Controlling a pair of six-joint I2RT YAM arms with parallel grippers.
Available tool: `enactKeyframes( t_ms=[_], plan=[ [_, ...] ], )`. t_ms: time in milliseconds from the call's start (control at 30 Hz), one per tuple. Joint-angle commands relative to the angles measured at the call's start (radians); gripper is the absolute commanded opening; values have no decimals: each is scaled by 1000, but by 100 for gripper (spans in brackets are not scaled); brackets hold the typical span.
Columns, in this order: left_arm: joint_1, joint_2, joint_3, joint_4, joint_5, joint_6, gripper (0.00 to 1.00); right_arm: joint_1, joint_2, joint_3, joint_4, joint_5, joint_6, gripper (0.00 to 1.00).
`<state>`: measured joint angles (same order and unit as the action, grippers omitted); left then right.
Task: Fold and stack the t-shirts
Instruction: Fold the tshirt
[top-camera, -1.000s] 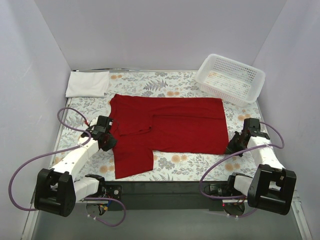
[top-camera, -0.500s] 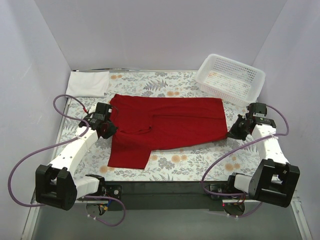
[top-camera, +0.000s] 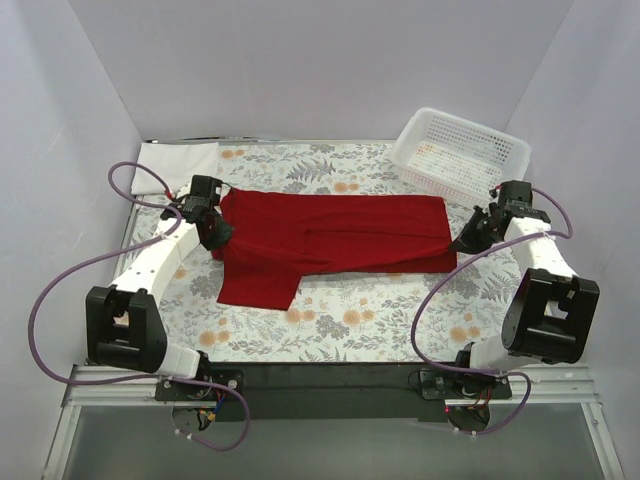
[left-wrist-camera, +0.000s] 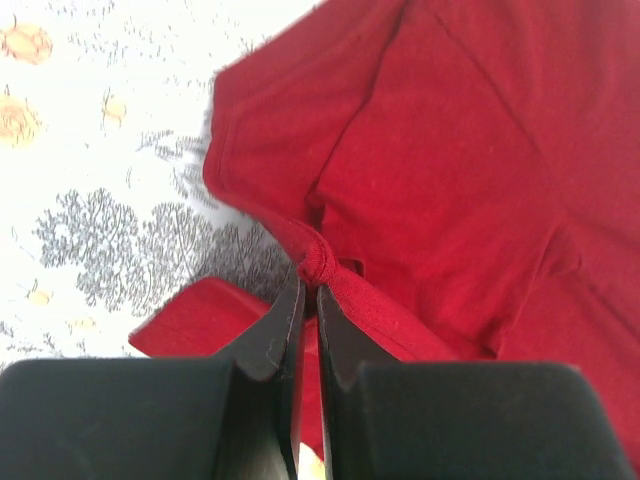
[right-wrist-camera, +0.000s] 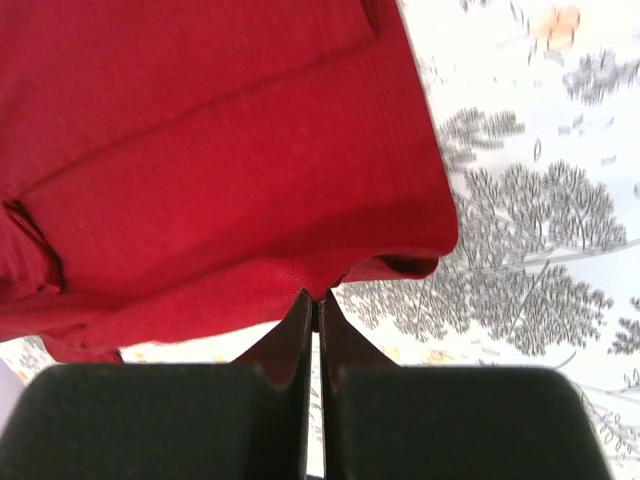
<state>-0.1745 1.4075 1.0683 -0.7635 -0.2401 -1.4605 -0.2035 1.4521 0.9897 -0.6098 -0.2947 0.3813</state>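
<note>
The deep red t-shirt (top-camera: 335, 235) lies on the flowered tablecloth, folded lengthwise into a long band with one sleeve sticking out at the near left. My left gripper (top-camera: 216, 238) is shut on its left edge; the left wrist view shows the bunched red cloth (left-wrist-camera: 318, 262) pinched between the fingers. My right gripper (top-camera: 461, 243) is shut on the shirt's right edge; the right wrist view shows the red cloth (right-wrist-camera: 240, 190) lifted at my fingertips (right-wrist-camera: 298, 312). The white folded t-shirt (top-camera: 168, 163) lies flat at the far left corner.
A white plastic mesh basket (top-camera: 460, 155) stands at the far right corner, close behind my right gripper. Grey walls close in the table on three sides. Purple cables loop beside both arms. The flowered cloth (top-camera: 380, 320) shows in front of the shirt.
Both grippers have moved away from me toward the back of the table, carrying the shirt's near edge over. The shirt has gone from a wide spread to a narrower folded band.
</note>
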Motion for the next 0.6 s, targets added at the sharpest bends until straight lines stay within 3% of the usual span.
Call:
enactKeyframes(
  t_ms=[0, 400, 567],
  plan=[
    [30, 42, 61, 23, 12, 23, 0, -7, 28, 79, 44, -9, -9, 1],
    [55, 286, 281, 39, 22, 54, 0, -7, 145, 159, 107, 32, 33, 1],
    [55, 353, 305, 52, -2, 49, 0, -5, 191, 201, 126, 34, 45, 1]
  ],
)
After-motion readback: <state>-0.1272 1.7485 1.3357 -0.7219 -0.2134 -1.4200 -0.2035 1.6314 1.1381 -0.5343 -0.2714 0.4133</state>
